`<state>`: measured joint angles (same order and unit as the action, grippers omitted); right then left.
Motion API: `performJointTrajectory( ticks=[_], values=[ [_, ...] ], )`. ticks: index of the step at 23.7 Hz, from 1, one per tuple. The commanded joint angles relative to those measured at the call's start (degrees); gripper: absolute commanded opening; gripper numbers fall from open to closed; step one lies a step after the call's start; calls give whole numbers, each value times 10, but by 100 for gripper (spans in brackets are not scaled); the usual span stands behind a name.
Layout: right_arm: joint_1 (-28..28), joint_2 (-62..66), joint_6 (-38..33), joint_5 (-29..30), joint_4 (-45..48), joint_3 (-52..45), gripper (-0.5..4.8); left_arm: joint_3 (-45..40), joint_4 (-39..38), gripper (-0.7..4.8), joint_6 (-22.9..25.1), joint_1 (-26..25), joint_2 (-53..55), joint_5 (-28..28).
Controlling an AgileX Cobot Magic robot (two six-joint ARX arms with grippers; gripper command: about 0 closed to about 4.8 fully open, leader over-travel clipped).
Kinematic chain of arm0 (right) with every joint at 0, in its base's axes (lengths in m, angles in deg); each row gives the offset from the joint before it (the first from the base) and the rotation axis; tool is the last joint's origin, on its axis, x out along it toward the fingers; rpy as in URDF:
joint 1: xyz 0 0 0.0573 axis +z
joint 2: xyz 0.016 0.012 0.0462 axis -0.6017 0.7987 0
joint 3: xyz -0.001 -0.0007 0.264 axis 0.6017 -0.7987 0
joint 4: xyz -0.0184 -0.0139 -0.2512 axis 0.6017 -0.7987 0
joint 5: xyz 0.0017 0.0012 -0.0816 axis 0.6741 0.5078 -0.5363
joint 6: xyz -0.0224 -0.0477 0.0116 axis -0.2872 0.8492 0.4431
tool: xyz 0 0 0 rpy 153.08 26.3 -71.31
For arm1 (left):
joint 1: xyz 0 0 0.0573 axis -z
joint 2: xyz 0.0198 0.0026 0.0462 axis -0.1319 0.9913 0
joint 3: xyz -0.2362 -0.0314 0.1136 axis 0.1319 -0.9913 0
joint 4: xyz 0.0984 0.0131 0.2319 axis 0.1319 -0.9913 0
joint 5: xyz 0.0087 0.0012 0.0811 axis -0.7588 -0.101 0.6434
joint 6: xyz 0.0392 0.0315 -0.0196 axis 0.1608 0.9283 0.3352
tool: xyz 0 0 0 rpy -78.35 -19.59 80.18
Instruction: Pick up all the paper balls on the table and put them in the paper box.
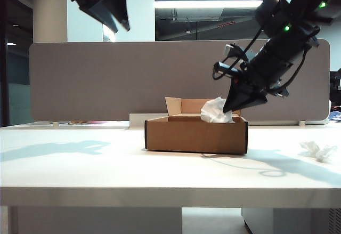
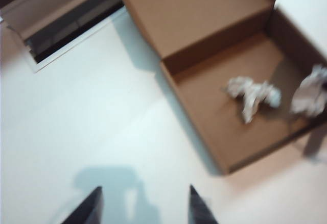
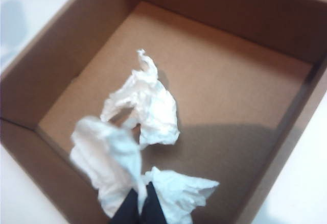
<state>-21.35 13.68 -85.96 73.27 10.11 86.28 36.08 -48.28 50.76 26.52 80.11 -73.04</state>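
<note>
Bright overhead light, sharp outside view, soft wrist views.

A ceiling strip light (image 1: pixel 208 3) glows above the grey divider (image 1: pixel 106 79); arm shadows fall across the white table (image 1: pixel 80 170), long at its left edge and right edge. Both wrist views are blurred, the table washed pinkish-white, and a dark shadow lies inside the paper box (image 3: pixel 230 96).

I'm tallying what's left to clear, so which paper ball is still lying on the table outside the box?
The paper ball on the table right of the paper box; another lies inside, one hangs from the right gripper.
</note>
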Motion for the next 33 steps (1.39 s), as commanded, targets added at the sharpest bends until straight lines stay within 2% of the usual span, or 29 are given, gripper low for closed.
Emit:
performJointTrajectory(
  ticks=[1, 5, 10, 14, 21, 27, 33],
  values=[
    [0, 9, -2, 0, 10, 3, -3, -49, 26, 206, 44, 0, -40, 20],
    [0, 21, -2, 0, 10, 3, 15, -103, 52, 206, 52, 0, -84, 24],
    [0, 21, -2, 1, 21, 4, 168, -159, 64, 206, 105, 0, -139, 25],
    [0, 16, -2, 17, 12, 4, 254, -212, 90, 206, 123, -2, -189, 47],
    [-13, -60, 0, -24, -58, 4, 255, -324, 170, 206, 123, -2, -260, 53],
    [-29, -101, 21, -115, -133, 4, 257, -377, 205, 205, 117, -2, -263, 51],
    [-56, -82, 26, -128, -221, 3, 258, -409, 220, 206, 117, -2, -263, 47]
  ],
)
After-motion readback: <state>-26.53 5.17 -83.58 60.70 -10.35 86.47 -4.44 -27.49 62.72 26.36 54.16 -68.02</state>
